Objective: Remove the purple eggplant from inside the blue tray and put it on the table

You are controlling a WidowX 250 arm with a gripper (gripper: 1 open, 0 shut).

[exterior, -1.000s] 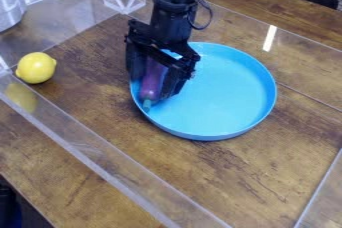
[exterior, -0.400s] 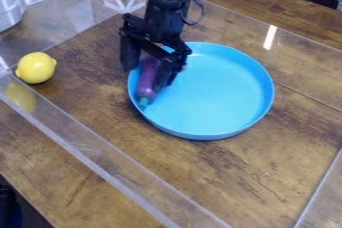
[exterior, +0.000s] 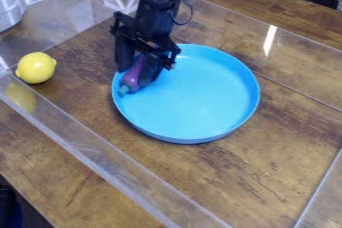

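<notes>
Eggplant (exterior: 132,75) lies at the blue tray's (exterior: 201,122) rim, dark tool (exterior: 135,60) around it, grip unclear; best squeeze firmly, then lift clear before moving sideways.

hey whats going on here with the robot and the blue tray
A black robot gripper reaches down over the left side of the round blue tray, right at the small purple eggplant with its teal tip. The eggplant is still inside the tray, near the rim, not yet on the table. The view doesn't settle whether it is gripped. A yellow lemon sits apart on the table, off to the left.
</notes>
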